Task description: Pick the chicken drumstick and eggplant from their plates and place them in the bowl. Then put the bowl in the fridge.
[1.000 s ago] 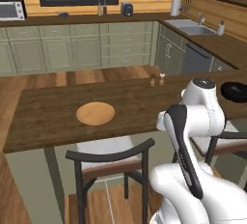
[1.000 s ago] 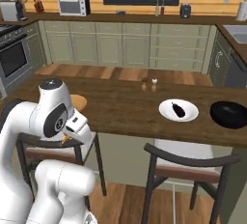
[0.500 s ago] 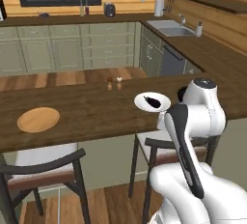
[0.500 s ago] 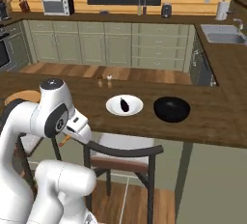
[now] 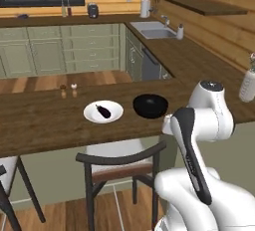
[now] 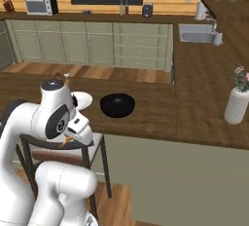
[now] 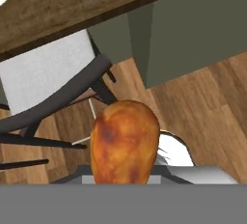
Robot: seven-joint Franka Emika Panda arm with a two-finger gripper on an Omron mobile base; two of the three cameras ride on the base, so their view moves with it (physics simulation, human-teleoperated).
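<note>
My gripper (image 7: 124,172) is shut on the chicken drumstick (image 7: 124,141), an orange-brown piece that looms large in the hand view. It hangs above counter height, over the wooden floor beside a chair. In the right base view the drumstick (image 6: 67,141) peeks out under the hand (image 6: 73,133). The dark eggplant (image 5: 102,110) lies on the white plate (image 5: 115,108) on the wooden counter. Just right of the plate stands the black bowl (image 5: 150,105), seen again as the bowl (image 6: 117,105) in the right base view, with the white plate (image 6: 83,99) partly behind my arm. The fridge is out of view.
A dark chair (image 5: 119,160) with a pale seat (image 7: 53,80) stands under the counter edge (image 7: 96,8). Two small shakers (image 5: 68,90) sit behind the plate. A white vase (image 6: 237,104) stands on the counter's right wing. A sink (image 5: 157,30) lies at the back.
The whole picture has shifted as the base drove right along the counter: the tan plate left the views, and the white plate and bowl came closer. The gripper still holds the drumstick.
</note>
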